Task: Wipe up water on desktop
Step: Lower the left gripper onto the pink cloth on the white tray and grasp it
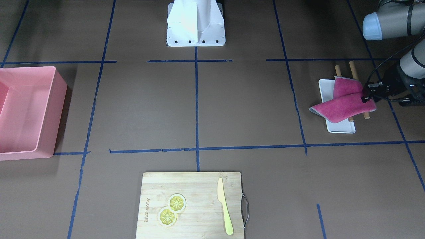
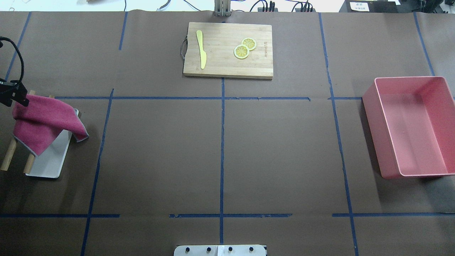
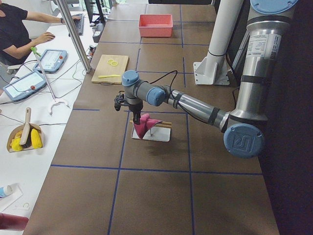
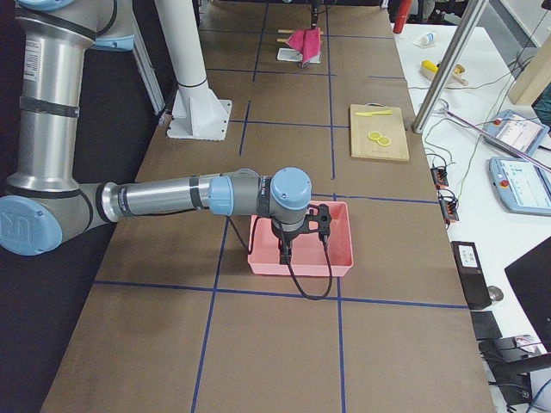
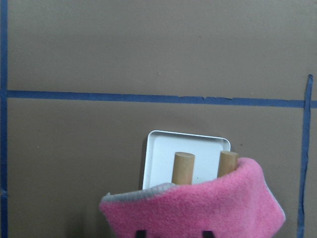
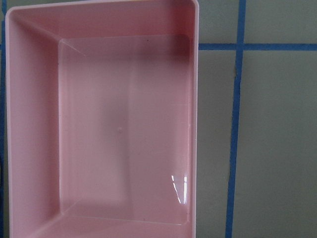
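The brown desktop with blue tape lines shows no water that I can make out. A magenta cloth hangs over a rack of two wooden rods on a small white tray at the robot's left. My left gripper is partly open at the cloth's edge; this also shows in the front view and the left wrist view. My right gripper hovers over the pink bin; I cannot tell whether it is open or shut.
The pink bin stands at the robot's right. A wooden cutting board at the far middle holds a yellow knife and two lemon slices. The robot's white base stands at the near edge.
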`<state>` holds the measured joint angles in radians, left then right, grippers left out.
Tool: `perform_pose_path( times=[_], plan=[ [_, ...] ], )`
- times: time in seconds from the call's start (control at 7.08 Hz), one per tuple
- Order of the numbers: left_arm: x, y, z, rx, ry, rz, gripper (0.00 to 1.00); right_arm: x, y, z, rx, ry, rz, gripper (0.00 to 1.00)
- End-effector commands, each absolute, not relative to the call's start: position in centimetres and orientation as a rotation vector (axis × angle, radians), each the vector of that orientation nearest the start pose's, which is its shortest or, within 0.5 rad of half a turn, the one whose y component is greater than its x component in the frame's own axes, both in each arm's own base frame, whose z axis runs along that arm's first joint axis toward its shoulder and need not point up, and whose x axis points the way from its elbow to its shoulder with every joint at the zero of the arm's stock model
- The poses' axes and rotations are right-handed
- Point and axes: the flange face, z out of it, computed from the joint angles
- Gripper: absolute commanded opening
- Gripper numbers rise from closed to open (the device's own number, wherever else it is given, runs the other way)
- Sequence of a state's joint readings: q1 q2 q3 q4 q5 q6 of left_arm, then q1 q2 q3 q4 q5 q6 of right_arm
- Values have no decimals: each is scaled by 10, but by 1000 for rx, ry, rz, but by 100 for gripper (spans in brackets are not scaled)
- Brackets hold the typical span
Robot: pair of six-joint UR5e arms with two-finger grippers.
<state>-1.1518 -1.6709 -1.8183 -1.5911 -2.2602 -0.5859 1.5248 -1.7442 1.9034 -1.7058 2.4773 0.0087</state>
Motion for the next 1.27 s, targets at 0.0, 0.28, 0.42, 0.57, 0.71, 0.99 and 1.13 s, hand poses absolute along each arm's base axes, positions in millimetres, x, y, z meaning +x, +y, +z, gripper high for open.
perform_pose_path(
  times=[0.0,0.28,0.42,0.57,0.71,0.99,1.13],
  plan=[
    [162,-514,493,-31,758,-23,90,36,-417,578,-4,-908,-45,100],
    [165,-513,494,-34,758,-16,83,36,-417,579,-4,-908,-45,100],
    [165,-513,494,-34,758,-15,76,36,-417,579,-4,-908,-45,100],
    [166,-513,495,-35,757,-13,71,36,-417,579,-4,-908,-45,100],
    [166,-513,496,-38,757,-13,60,35,-417,579,-5,-908,-47,100],
    [166,-513,496,-38,757,-12,32,35,-417,579,-6,-908,-45,100],
    [166,-513,496,-38,757,-12,25,35,-417,579,-6,-908,-45,100]
  ],
)
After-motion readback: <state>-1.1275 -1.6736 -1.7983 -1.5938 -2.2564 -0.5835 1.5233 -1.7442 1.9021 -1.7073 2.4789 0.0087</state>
